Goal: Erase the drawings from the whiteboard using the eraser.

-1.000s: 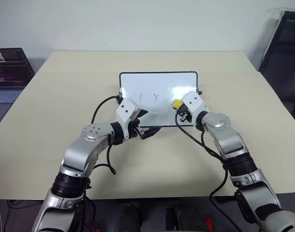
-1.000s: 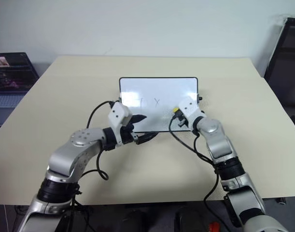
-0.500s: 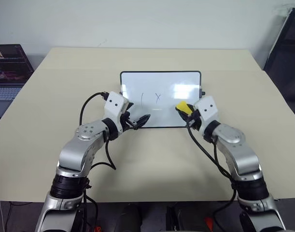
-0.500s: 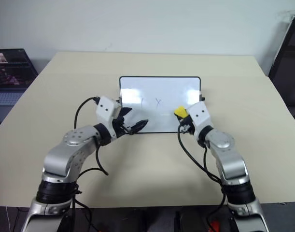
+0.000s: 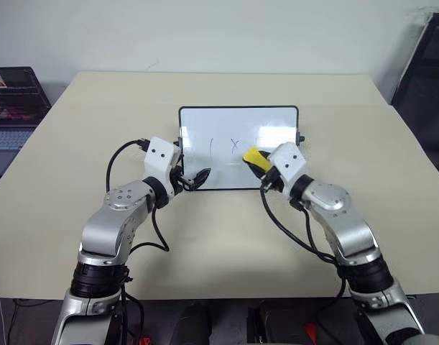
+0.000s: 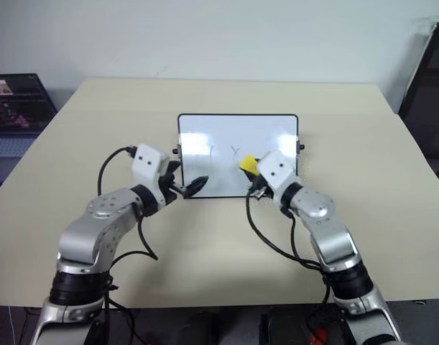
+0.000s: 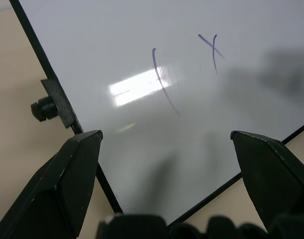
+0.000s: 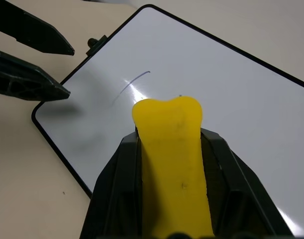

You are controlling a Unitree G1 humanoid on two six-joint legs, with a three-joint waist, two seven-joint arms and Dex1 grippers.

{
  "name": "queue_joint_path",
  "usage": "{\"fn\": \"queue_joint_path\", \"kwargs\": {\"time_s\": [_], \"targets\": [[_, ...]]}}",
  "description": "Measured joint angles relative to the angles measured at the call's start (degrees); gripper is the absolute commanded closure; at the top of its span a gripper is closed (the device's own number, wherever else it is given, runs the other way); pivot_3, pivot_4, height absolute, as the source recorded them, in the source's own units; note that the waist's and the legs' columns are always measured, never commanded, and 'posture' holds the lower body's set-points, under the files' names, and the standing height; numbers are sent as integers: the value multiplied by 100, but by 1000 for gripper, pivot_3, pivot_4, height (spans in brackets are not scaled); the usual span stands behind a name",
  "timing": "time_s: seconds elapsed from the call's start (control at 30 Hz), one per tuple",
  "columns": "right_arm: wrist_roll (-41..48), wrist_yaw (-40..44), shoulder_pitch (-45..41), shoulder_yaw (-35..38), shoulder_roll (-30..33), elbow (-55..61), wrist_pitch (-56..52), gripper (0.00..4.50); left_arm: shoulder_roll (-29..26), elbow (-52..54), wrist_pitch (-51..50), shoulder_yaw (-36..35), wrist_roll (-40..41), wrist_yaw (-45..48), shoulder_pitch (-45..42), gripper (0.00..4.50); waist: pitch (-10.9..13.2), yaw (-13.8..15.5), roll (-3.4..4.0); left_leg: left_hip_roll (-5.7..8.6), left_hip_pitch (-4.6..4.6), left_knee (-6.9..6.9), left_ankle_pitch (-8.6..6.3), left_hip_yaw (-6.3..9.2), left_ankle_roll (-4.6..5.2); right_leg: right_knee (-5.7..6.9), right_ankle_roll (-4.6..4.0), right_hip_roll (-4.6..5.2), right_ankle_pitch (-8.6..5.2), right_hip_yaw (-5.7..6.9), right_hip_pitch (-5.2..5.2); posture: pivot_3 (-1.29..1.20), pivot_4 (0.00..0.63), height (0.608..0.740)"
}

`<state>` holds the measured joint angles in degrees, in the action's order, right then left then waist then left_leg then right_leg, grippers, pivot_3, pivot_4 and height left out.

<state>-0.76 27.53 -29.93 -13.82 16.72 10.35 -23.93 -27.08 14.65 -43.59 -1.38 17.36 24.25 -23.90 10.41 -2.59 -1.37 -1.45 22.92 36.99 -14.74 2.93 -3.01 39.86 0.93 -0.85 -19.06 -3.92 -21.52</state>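
Note:
The whiteboard (image 5: 226,123) stands upright in the middle of the table. Two thin drawings remain on it, a curved stroke (image 5: 211,146) and an "x" (image 5: 234,144); the left wrist view shows the stroke (image 7: 162,82) and the x (image 7: 214,50) close up. My right gripper (image 5: 257,160) is shut on the yellow eraser (image 5: 252,156), which is in front of the board just right of the x. The eraser (image 8: 171,149) sticks out between the jaws. My left gripper (image 5: 197,177) stands open in front of the board's lower left corner, with nothing between its fingers (image 7: 77,164).
The beige table (image 5: 205,237) has free room on all sides of the board. A laptop (image 5: 14,100) stands beyond the table's left edge, and a dark frame (image 5: 424,65) stands at the far right. Small black knobs (image 7: 42,108) stick out from the board's side edges.
My right gripper has carried the eraser left across the board toward the x. My left gripper has shifted left to the board's lower left corner. The camera also shifted.

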Motion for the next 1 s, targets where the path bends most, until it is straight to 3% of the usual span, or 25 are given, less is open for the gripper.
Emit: {"fn": "queue_joint_path", "kwargs": {"time_s": [0.53, 0.7, 1.0], "targets": [[-974, -92, -2499, -421, -369, -4499, 2285, 3305, -107, -408, -90, 331, -137, 332, -454, 0, 0, -35, 0, -4, 3, -1, 10, -7, -18, 4, -1, 2, 1, -2, -9, 0, 150, 740], [-1151, -52, -2626, -444, -390, -4889, 2634, 3305, -112, -416, 12, 355, -171, 438, -426, 0, -1, -52, 0, -3, -5, 7, 11, -5, -17, 16, -2, 2, 1, -2, -1, 0, 150, 740], [-1683, 684, -2253, -1071, 103, -4491, 3126, 3306, -92, -417, 60, 372, -223, 525, -357, 0, -4, -50, -1, -2, -19, 15, 11, 1, -14, 25, -2, 2, 2, 2, 14, 0, 150, 740]]}}
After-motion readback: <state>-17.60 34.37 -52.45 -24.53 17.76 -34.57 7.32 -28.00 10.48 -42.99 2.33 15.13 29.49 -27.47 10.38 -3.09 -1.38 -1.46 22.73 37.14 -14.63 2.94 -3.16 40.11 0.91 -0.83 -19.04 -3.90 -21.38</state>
